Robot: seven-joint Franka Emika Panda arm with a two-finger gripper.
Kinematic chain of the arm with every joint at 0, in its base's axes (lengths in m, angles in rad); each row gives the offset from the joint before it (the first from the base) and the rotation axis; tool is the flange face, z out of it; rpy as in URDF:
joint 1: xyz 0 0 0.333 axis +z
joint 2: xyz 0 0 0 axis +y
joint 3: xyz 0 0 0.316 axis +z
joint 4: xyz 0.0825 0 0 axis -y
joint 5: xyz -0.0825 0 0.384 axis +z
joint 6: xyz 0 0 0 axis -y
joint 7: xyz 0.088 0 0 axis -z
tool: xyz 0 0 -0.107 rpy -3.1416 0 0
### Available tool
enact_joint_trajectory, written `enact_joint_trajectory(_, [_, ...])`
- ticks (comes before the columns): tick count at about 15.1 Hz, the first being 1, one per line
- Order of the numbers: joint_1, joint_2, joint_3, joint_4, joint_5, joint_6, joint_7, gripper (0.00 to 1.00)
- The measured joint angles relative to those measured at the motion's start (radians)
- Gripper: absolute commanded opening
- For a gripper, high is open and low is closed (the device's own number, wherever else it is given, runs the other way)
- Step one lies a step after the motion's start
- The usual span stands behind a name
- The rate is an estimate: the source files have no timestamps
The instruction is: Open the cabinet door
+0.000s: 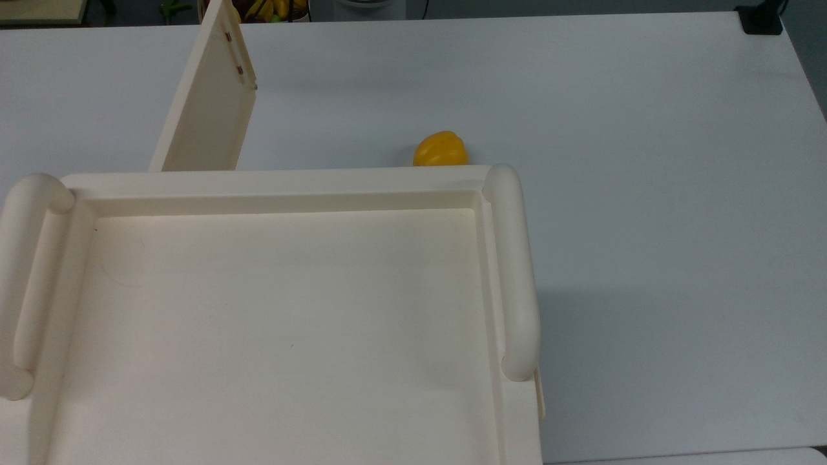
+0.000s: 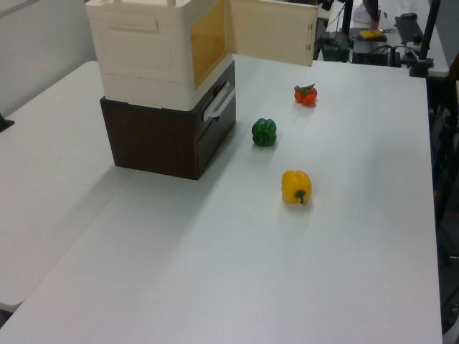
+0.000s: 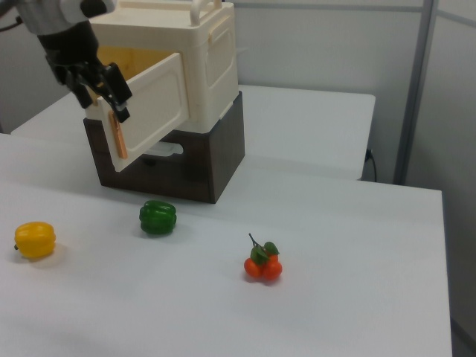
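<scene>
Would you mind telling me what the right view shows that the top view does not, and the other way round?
Right view alone: the gripper at the cabinet door's free edge, a green pepper, a small red fruit cluster and the dark base under the cabinet. Top view alone: the cabinet's recessed top with its rounded side rails. Both: the open door, the yellow pepper and the white table.

Bright even overhead light, soft shadows, bluish cast, mild softness
</scene>
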Motion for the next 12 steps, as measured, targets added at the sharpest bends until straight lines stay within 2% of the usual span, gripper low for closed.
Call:
enact_joint_trajectory(3, [0.022,-0.035,0.006,0.008,0.002,-0.097,0.000,1.00])
enact_joint_trajectory(7, [0.119,-0.042,0.019,-0.001,0.005,-0.149,0.001,1.00])
enact_joint_trajectory(10, [0.167,-0.008,0.021,-0.015,0.060,-0.150,-0.008,1.00])
enact_joint_trajectory(12, [0.191,0.039,0.022,-0.016,0.070,-0.144,-0.046,1.00])
